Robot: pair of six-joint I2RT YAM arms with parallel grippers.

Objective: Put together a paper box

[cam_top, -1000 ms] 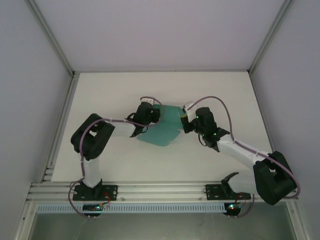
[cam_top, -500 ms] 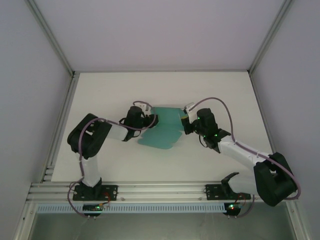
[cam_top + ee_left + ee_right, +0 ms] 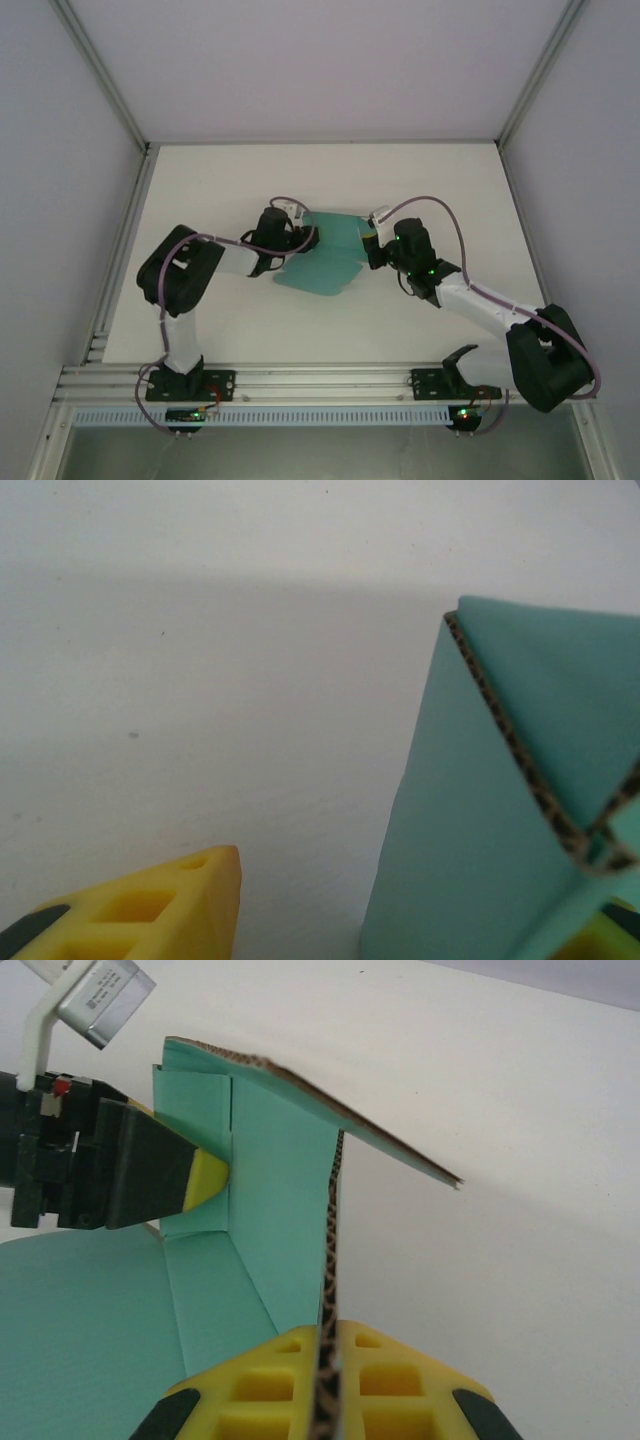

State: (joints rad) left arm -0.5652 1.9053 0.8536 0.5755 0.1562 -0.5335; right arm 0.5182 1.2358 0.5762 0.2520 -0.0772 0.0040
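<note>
Green paper box (image 3: 325, 258) sits half-folded in the middle of the top view, on the white table (image 3: 200, 180). My right gripper (image 3: 327, 1355) pinches one raised wall. My left gripper (image 3: 292, 238) is spread wide at its left side.

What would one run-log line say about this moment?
task: paper box assembly | left gripper: open, fingertip against raised flap | right gripper: shut on upright panel edge | box: partly folded, on table
</note>
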